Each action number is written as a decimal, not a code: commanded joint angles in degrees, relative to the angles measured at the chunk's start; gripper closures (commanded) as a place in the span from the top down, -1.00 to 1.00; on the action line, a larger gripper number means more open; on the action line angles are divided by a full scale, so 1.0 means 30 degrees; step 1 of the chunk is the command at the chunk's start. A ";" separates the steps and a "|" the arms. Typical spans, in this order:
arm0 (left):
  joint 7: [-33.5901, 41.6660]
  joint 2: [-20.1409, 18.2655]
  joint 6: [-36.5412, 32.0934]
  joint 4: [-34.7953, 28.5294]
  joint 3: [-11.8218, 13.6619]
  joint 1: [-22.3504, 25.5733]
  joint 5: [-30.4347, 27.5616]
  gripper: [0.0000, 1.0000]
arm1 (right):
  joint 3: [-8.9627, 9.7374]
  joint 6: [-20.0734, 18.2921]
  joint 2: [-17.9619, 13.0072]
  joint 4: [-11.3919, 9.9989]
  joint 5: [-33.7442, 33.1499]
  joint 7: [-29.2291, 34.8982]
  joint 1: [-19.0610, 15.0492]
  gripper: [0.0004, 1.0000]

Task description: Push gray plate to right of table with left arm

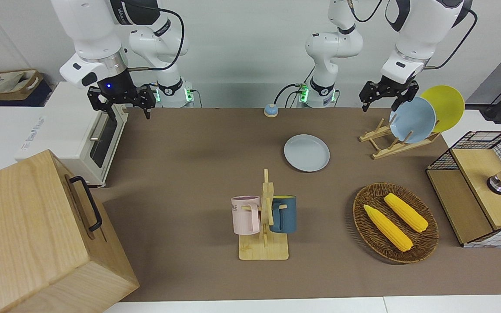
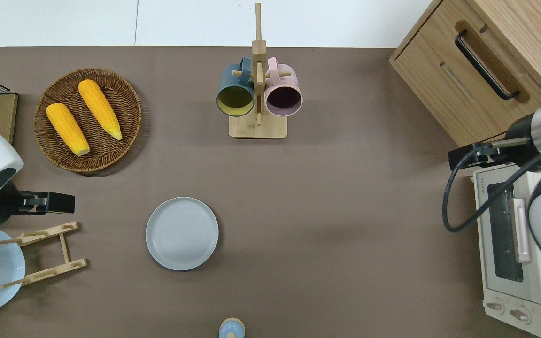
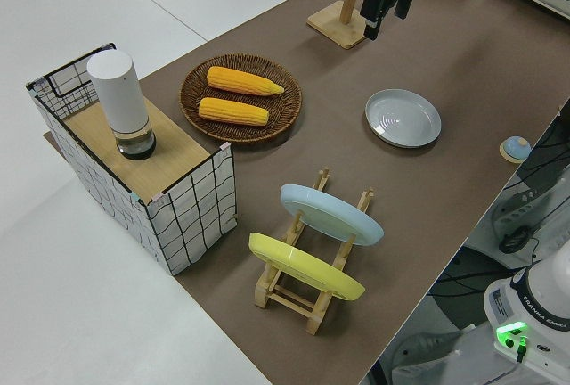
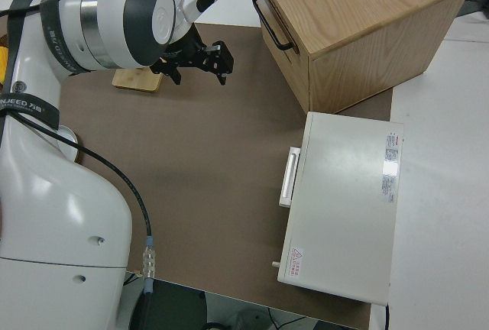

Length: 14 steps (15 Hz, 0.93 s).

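Progress: none that I can see. Plate lies untouched mid-table, nearer my left arm's end. Left gripper hangs open and empty near the rack; the push remains. Right arm parked.

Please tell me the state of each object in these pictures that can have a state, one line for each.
gray plate: flat on the table, empty, untouched.
left gripper: open, empty, up in the air.
right gripper: open, empty, parked.
blue plate: standing in the rack.
yellow plate: standing in the rack.
toaster oven: door closed.
wooden cabinet: drawer closed.
two mugs: hanging on the wooden stand.
basket: holds two corn cobs.
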 commanded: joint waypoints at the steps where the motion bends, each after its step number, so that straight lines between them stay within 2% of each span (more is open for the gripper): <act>1: 0.0021 -0.0287 -0.0337 -0.0078 0.0090 -0.0170 -0.0029 0.99 | -0.0004 -0.0198 -0.0111 0.0026 0.0134 0.0061 -0.0014 0.97; 11: -0.0681 -0.0522 -0.0192 -0.1015 -0.0027 -0.0259 -0.0322 0.99 | -0.0004 -0.0198 -0.0111 0.0026 0.0134 0.0061 -0.0014 0.97; 14: -0.0886 -0.0697 0.0305 -0.1862 -0.0231 -0.0259 -0.0468 0.99 | -0.0004 -0.0198 -0.0111 0.0026 0.0134 0.0061 -0.0014 0.97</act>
